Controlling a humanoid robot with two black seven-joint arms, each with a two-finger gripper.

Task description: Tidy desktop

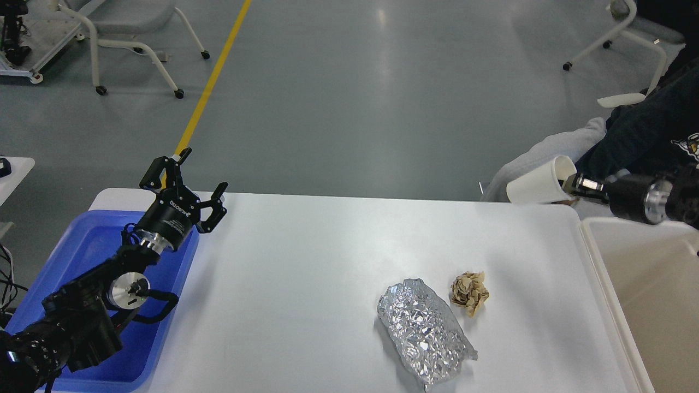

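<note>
The white desktop (306, 284) fills the middle of the head view. A crumpled sheet of silver foil (423, 330) lies on it at the front right. A small ball of crumpled brown paper (469, 293) lies just right of the foil. My left gripper (199, 177) is open and empty, held above the desktop's far left corner, over the blue tray's far edge. My right gripper (570, 184) is shut on a white paper cup (538, 184), held on its side in the air above the desktop's far right corner.
A blue plastic tray (93, 245) stands at the left end of the desktop, under my left arm. A beige-white bin (650, 284) stands off the right edge. A seated person (644, 131) and wheeled chairs are beyond the desktop.
</note>
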